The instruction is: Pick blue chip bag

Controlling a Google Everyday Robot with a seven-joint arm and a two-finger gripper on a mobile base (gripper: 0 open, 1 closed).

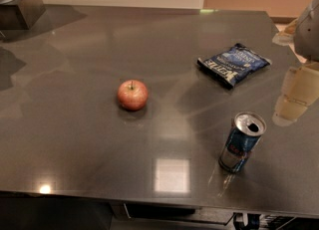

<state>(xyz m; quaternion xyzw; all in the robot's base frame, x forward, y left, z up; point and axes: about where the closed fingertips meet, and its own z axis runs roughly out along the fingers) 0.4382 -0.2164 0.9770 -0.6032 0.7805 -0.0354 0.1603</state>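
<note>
The blue chip bag lies flat on the dark grey table, right of the middle and towards the far side; it is dark blue with white lettering. My gripper hangs pale and blurred at the right edge of the view, to the right of the bag and a little nearer than it, above the table. It is apart from the bag and holds nothing that I can see.
A red apple sits near the table's middle, left of the bag. An upright blue-and-silver drink can stands in front of the bag, near the front edge. A dark block stands at the back left corner.
</note>
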